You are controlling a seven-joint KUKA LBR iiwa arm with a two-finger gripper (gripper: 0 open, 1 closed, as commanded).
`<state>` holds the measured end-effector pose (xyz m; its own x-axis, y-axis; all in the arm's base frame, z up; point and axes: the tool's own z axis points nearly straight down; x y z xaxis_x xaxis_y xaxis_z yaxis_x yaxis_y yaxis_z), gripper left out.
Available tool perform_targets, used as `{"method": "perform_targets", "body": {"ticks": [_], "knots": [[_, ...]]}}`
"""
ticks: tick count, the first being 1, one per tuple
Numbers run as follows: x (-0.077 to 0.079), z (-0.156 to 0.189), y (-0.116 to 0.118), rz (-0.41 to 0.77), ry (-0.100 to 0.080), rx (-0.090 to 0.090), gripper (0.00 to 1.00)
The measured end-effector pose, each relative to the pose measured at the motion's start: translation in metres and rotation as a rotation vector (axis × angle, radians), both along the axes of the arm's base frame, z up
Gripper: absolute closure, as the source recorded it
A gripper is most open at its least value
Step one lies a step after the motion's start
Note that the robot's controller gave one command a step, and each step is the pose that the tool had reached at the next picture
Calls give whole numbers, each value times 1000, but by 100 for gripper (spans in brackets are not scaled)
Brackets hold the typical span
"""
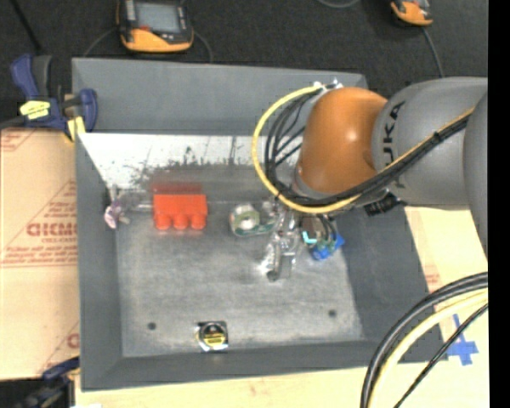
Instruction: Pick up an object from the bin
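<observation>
1. Red block [180,211], left-centre of the bin [238,313]: looks stiff, prob. light plastic. You'd take it across its short sides.
2. Clear greenish round thing [246,221], just left and far of the tool: likely slick, maybe fragile. Grip its rim gently.
3. Tool [276,262], mid-bin, low over bare floor. You can't tell whether it's clenched or released.
4. Small blue thing [325,246], just right of the tool, partly under the arm.

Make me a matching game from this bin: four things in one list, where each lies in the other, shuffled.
Things:
1 red block
2 yellow-and-black disc
3 blue thing
4 clear round thing

Places:
A alone at the view's bottom
B farthest right
C just right of the red block
D left of centre, toward the back

Pairs: 1-D, 2-A, 3-B, 4-C.
</observation>
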<state>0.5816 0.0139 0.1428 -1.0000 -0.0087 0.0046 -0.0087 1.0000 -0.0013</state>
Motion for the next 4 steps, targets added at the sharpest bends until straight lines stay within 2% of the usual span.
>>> {"method": "perform_targets", "body": {"ticks": [1,2,3,4], "knots": [[68,-56,-23,420,-20,1,0],[26,-41,-129,57,-9,0,0],[32,-72,-117,46,-9,2,0],[33,-69,-117,44,-15,2,100]]}}
